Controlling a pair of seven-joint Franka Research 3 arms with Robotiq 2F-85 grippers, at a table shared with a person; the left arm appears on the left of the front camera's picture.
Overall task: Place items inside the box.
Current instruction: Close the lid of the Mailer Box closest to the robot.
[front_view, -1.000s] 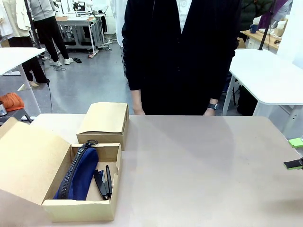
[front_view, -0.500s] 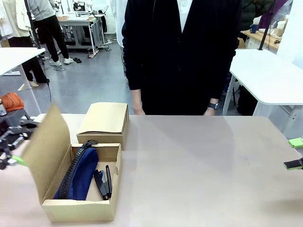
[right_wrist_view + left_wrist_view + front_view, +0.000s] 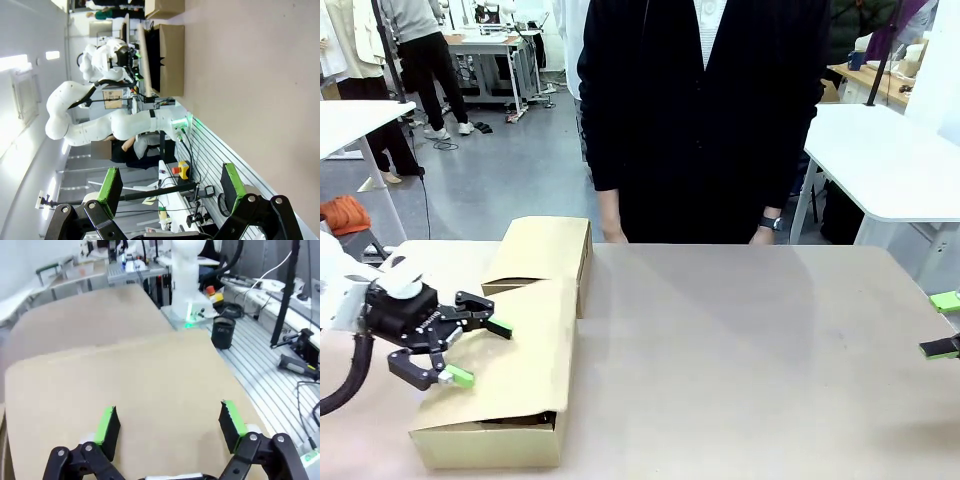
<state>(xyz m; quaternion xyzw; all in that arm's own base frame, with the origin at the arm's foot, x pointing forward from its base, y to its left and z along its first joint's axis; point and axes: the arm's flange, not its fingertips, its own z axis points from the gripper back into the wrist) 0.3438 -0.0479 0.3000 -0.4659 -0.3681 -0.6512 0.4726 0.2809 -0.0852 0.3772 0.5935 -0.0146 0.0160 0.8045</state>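
The wide pale beige desk (image 3: 740, 350) runs across the front view, with a person in a dark jacket (image 3: 705, 110) standing at its far edge, both hands (image 3: 612, 236) resting just at the rim.

At the near left corner of the desk sits an open-topped brown cardboard box (image 3: 490, 440). Its large hinged cardboard lid flap (image 3: 525, 350) lies tilted down over the opening, almost flat, leaving only a narrow dark slit along the front edge. The items inside are hidden under the flap, so nothing can be told of how they lie. Just behind this box, touching or nearly touching it, stands a second, closed brown cardboard box (image 3: 542, 255).

The white left arm (image 3: 345, 300) comes in from the left, and the left gripper (image 3: 470, 352) hovers at the flap's upper surface with its green-padded fingers (image 3: 500, 327) spread wide, pinching nothing; whether a pad touches the cardboard cannot be told. In the left wrist view the same fingers (image 3: 107, 425) stand well apart above the broad flat cardboard flap (image 3: 130, 385).

At the right edge of the front view, two small green pads (image 3: 942, 345) of the right gripper (image 3: 944, 324) show, apart from each other. In the right wrist view its fingers (image 3: 111, 186) are spread wide and empty, with the cardboard box (image 3: 169, 60) and the left arm (image 3: 85, 120) well away across the desk (image 3: 250, 80).
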